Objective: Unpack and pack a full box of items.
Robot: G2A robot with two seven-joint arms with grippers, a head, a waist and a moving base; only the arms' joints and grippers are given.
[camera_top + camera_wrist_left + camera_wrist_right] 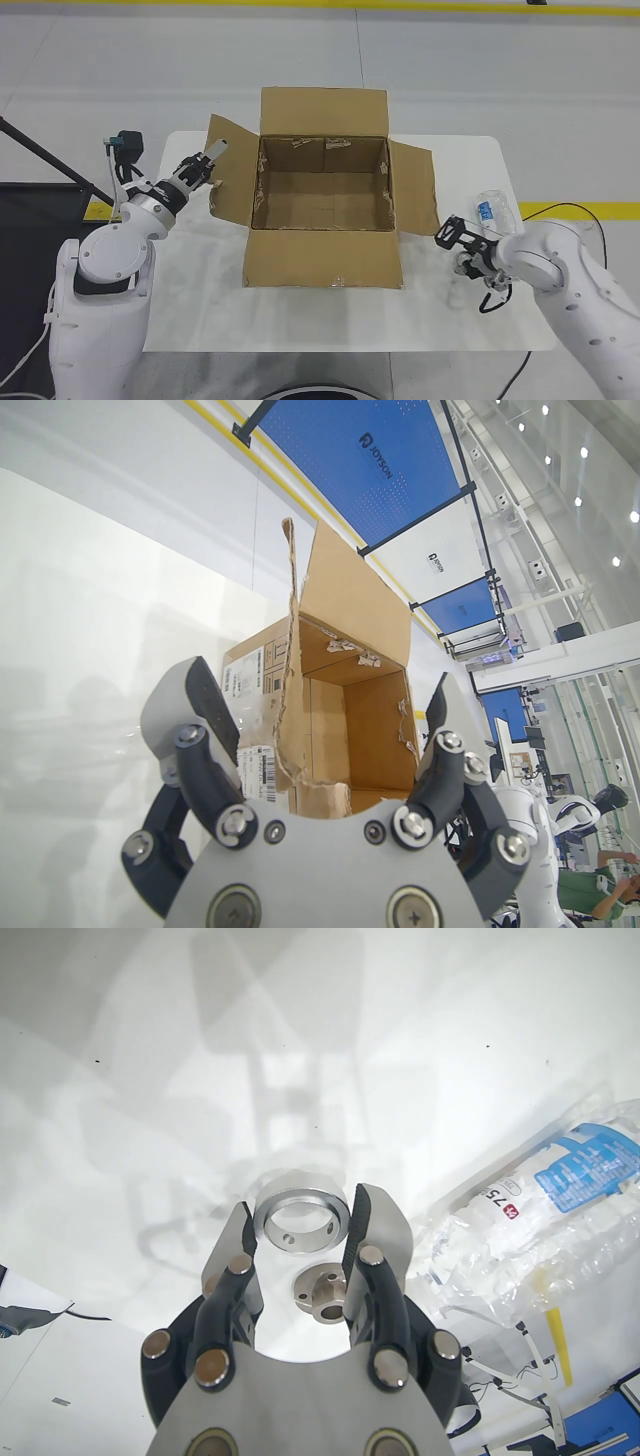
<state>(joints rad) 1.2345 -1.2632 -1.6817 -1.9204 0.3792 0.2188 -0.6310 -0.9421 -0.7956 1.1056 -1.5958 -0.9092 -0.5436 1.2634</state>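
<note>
1. Found the cardboard box (323,215) upright at the middle of the white table (300,320), with all four flaps folded outward and its brown floor bare to the top view.
2. Noted ragged shreds of torn paper tape along the box's inner rim, and a rough, jagged edge on the left flap. Recorded printed labels with barcodes on the outer wall below that flap, as seen from the left wrist.
3. Located the left gripper (212,165) just outside the box's left flap. Confirmed its jaws spread wide in the left wrist view (322,700), with the torn flap edge standing between them and touching neither pad.
4. Located the right gripper (447,236) low over the table, just beyond the box's right flap. Confirmed its jaws opening around a metal ring (305,1242), one pad to each side of the rim (302,1215).
5. Described the ring as a short, bright, machined collar with small drilled holes through its wall.
6. Noted a flanged metal hub (322,1295) on the table just beside the ring, apart from it.
7. Noted a clear plastic bottle (495,212) with a blue label, wrapped in crinkled film (550,1208), lying on its side on the table right of the box, beyond the right gripper.
</note>
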